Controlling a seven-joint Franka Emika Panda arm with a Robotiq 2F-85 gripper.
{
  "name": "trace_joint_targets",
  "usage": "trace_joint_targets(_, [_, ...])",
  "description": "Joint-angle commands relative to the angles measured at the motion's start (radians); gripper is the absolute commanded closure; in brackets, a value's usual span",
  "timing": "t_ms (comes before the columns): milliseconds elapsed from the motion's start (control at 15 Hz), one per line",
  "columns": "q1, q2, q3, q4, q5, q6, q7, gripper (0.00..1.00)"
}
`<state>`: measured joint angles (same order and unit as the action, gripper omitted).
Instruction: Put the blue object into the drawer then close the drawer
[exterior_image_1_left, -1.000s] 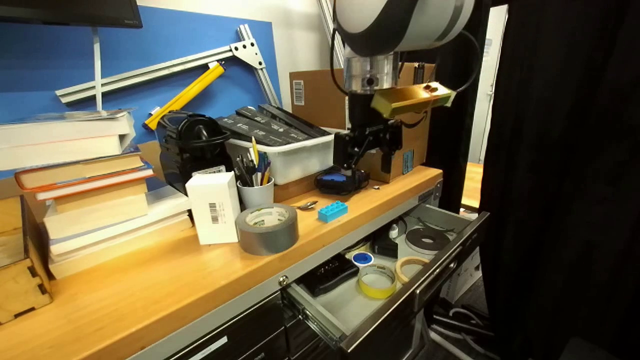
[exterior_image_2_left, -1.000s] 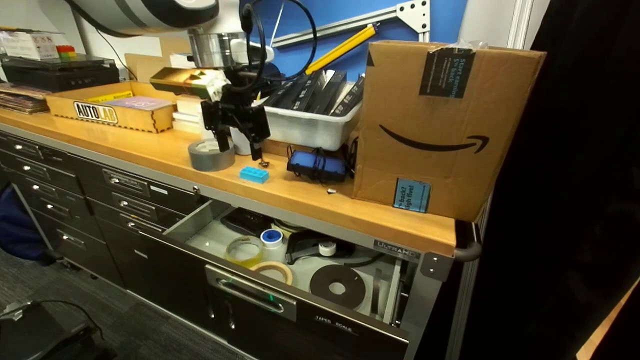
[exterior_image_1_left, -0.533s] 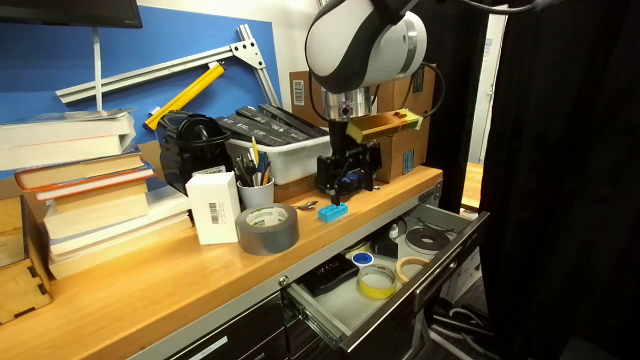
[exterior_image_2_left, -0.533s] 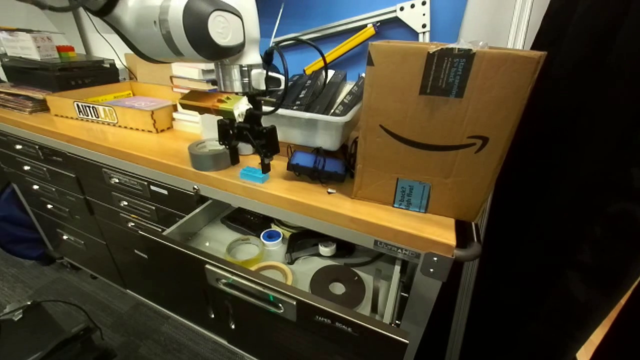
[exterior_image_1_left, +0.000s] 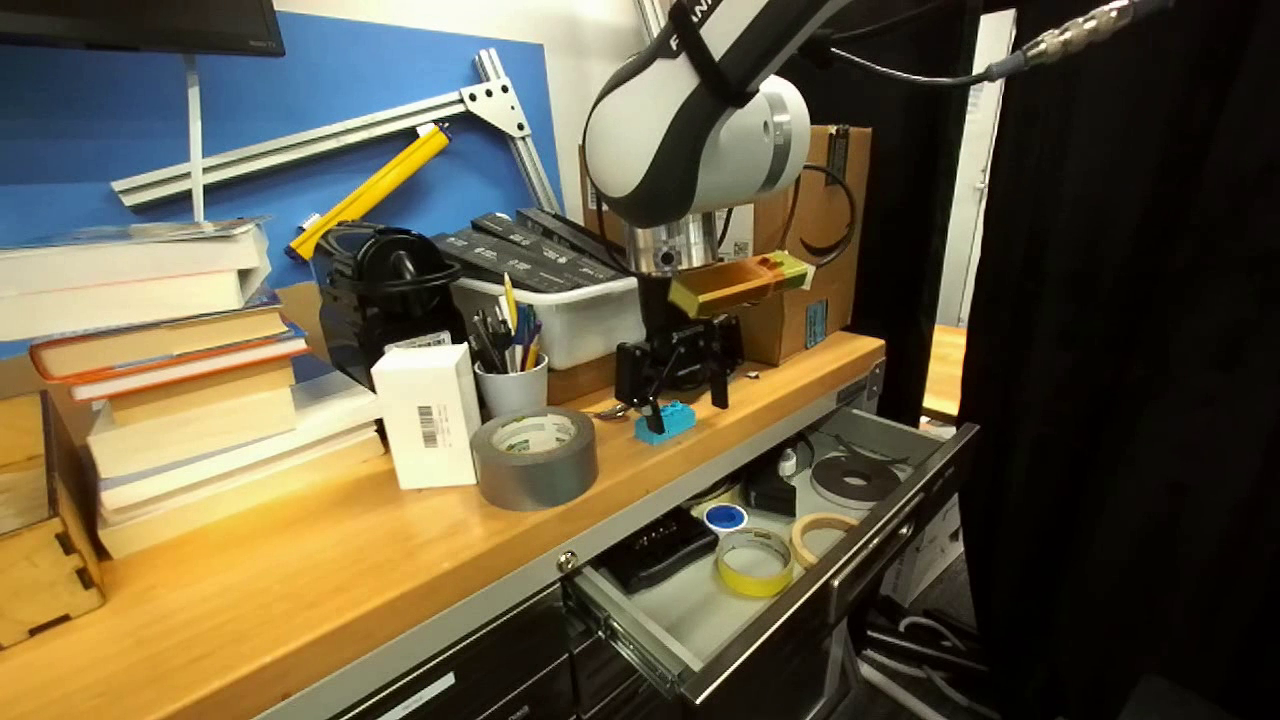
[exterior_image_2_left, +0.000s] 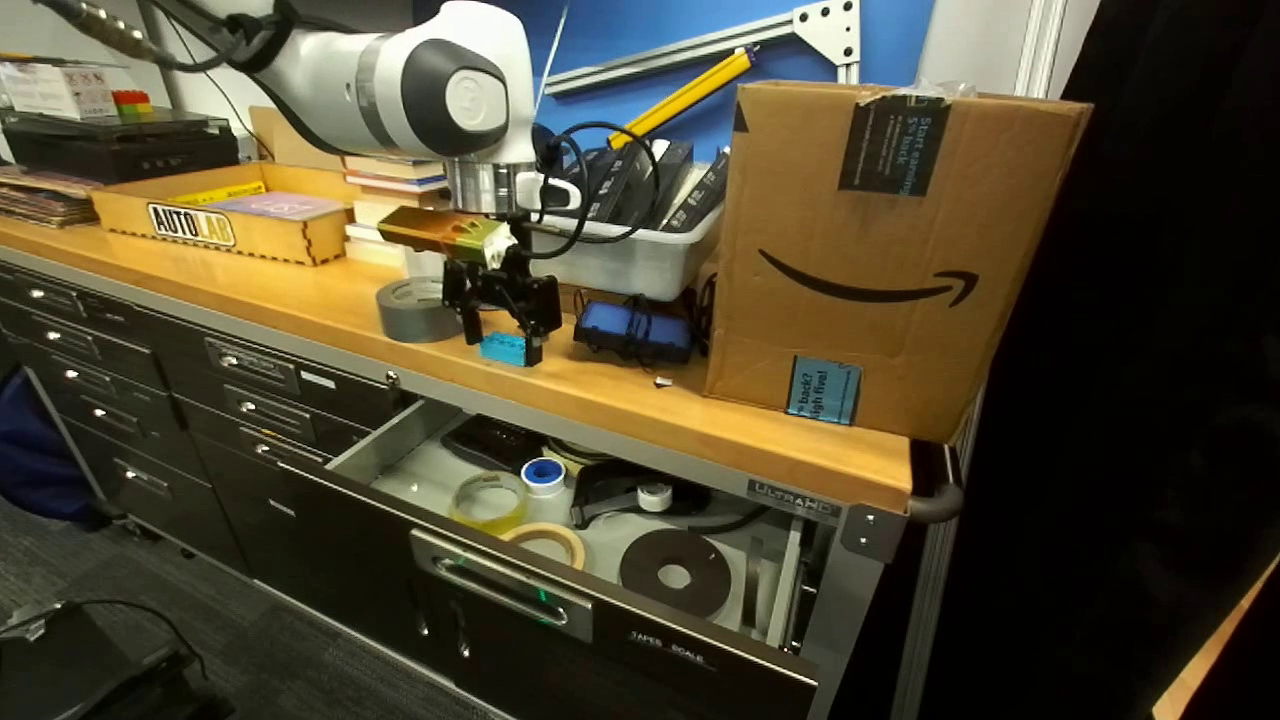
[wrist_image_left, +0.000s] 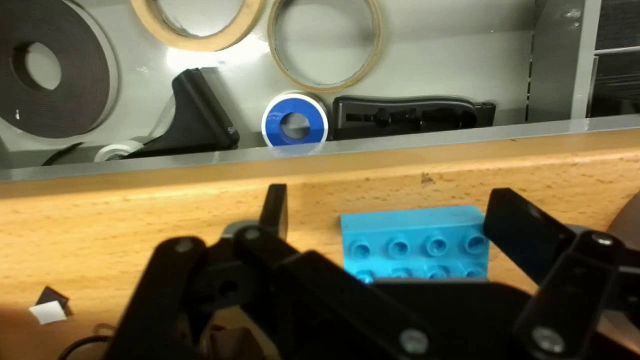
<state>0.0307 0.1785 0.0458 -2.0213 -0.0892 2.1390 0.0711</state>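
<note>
The blue object is a small light-blue toy brick with studs (exterior_image_1_left: 670, 423), flat on the wooden worktop; it also shows in an exterior view (exterior_image_2_left: 503, 349) and the wrist view (wrist_image_left: 415, 235). My gripper (exterior_image_1_left: 687, 410) is open and low over the brick, its fingers wide apart; it also shows in an exterior view (exterior_image_2_left: 504, 347). In the wrist view, the brick lies between the fingers (wrist_image_left: 387, 202), very near the right finger, with a gap to the left one. Touching cannot be told. The drawer (exterior_image_1_left: 690, 625) stands pulled open below the worktop edge, also in an exterior view (exterior_image_2_left: 400, 480).
A grey tape roll (exterior_image_1_left: 535, 460), a pen cup (exterior_image_1_left: 515, 388) and a spoon (exterior_image_1_left: 612, 411) stand near the brick. A navy blue lump with cables (exterior_image_2_left: 635, 325) and a cardboard box (exterior_image_2_left: 890, 240) are beyond it. The drawer holds a blue-rimmed ring (wrist_image_left: 295, 122) and several tape rolls.
The arm has come down, and the open gripper has moved from above and behind the brick to around it. The brick and the drawer have not moved.
</note>
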Motion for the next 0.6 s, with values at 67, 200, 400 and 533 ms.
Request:
trace_joint_targets(67, [0.011,0.035,-0.002,0.045,0.016,-0.012,-0.003,0.00])
trace_joint_targets(200, [0.012,0.040,0.002,0.051,0.029,-0.021,-0.014,0.00])
trace_joint_targets(400, [0.019,0.045,0.009,0.054,0.049,-0.022,-0.015,0.00])
trace_joint_targets(533, [0.025,0.050,0.015,0.057,0.061,-0.021,-0.015,0.00])
